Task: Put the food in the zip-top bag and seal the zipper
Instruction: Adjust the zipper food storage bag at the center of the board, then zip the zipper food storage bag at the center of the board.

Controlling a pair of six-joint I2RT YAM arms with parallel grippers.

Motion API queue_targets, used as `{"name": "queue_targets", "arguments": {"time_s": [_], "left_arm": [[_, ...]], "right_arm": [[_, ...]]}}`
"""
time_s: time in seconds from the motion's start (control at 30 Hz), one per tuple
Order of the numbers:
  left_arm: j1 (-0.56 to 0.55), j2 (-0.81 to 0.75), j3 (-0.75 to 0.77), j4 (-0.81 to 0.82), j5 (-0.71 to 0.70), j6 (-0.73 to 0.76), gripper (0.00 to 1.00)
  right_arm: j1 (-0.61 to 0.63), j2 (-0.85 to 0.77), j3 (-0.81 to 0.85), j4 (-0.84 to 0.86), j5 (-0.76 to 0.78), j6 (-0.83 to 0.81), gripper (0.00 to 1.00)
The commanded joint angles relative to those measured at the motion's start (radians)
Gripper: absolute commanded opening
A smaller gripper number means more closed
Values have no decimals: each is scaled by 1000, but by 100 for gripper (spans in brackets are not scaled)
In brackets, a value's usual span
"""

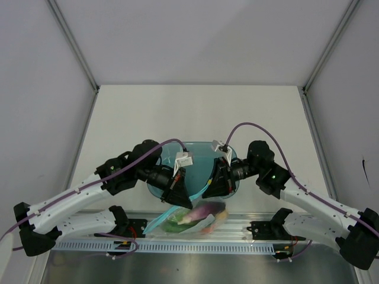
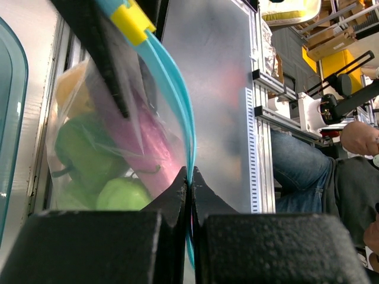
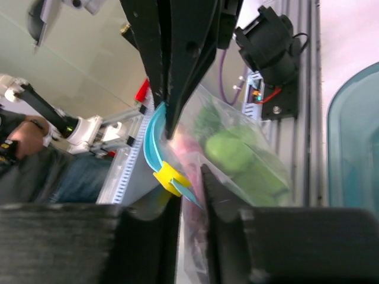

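Zip-top bag (image 1: 164, 223) held between both hands at near edge of bench (image 1: 195, 112), just in front of blue tub (image 1: 201, 155), over perforated metal rail (image 1: 89, 244). Food (image 1: 204, 213) seen packed inside: green pepper (image 2: 83, 148), purple eggplant (image 2: 139, 139), yellow fruit (image 2: 74, 83). Zipper (image 2: 180, 97) pinched by left hand (image 2: 189, 177), jaws fully closed on teal strip. Right hand (image 3: 189, 183) set narrow around zipper at yellow slider (image 3: 170, 179); whether strip is clamped there cannot be told.
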State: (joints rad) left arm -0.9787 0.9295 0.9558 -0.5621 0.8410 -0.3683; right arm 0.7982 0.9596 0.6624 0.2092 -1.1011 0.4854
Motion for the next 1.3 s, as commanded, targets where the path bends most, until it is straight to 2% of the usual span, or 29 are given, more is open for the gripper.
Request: {"name": "queue_targets", "arguments": {"time_s": [0.0,0.03,0.13,0.33,0.37,0.4,0.47,0.53,0.57,0.67,0.93,1.0,1.07,1.27], "left_arm": [[6,-12,35,47,24,-11,1],[6,-15,25,44,17,-8,1],[8,-27,-5,36,3,0,0],[15,-46,-35,8,-80,-7,1],[15,-46,-34,-1,-142,-15,6],[17,-47,-31,-7,-173,-17,23],[17,-49,-22,-15,-230,-17,39],[17,-58,-6,4,-244,-17,50],[15,-61,6,11,-259,-15,60],[17,-52,55,31,-290,-20,71],[15,34,141,90,-352,-58,70],[15,58,144,119,-346,-66,66],[15,71,144,131,-341,-77,58],[15,83,124,140,-347,-77,47]], "right_arm": [[10,-12,33,96,-8,51,18],[10,-28,28,95,6,56,10],[9,-71,5,90,30,62,0],[9,-130,-49,78,85,97,0],[10,-131,-55,76,113,105,0],[10,-131,-64,75,127,117,0],[19,-118,-69,72,156,139,0],[41,-102,-64,33,193,136,0],[50,-98,-66,27,222,136,0],[81,-79,-64,13,257,143,0],[141,-85,-67,-1,356,173,0],[147,-90,-73,4,366,189,0],[151,-91,-75,12,380,200,0],[159,-102,-67,39,392,240,0]]}}
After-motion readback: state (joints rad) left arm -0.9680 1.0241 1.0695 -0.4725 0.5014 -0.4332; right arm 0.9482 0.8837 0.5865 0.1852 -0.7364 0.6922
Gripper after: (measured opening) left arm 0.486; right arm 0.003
